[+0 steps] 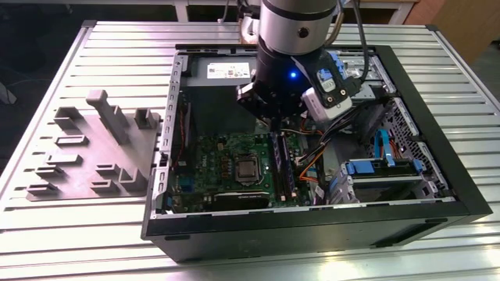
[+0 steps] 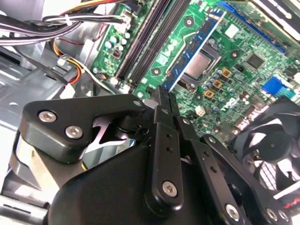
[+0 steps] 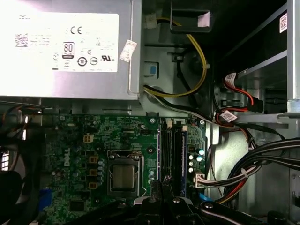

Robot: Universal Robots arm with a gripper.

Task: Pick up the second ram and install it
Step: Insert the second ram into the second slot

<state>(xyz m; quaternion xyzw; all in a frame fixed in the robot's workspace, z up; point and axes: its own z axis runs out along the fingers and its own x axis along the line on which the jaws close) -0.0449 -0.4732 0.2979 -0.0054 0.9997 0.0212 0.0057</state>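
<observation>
The claw (image 2: 164,96) is down inside the open computer case (image 1: 461,193), and its fingers look squeezed tight on the thin edge of the second ram (image 2: 194,47). The stick hangs low over the green board, running beside the long black memory slots (image 2: 143,37), between them and the square chip socket (image 2: 200,65). I think the trick here is to keep the stick straight up, line it up end to end with its slot, push down evenly, and stay away from the wires (image 2: 70,21).
</observation>
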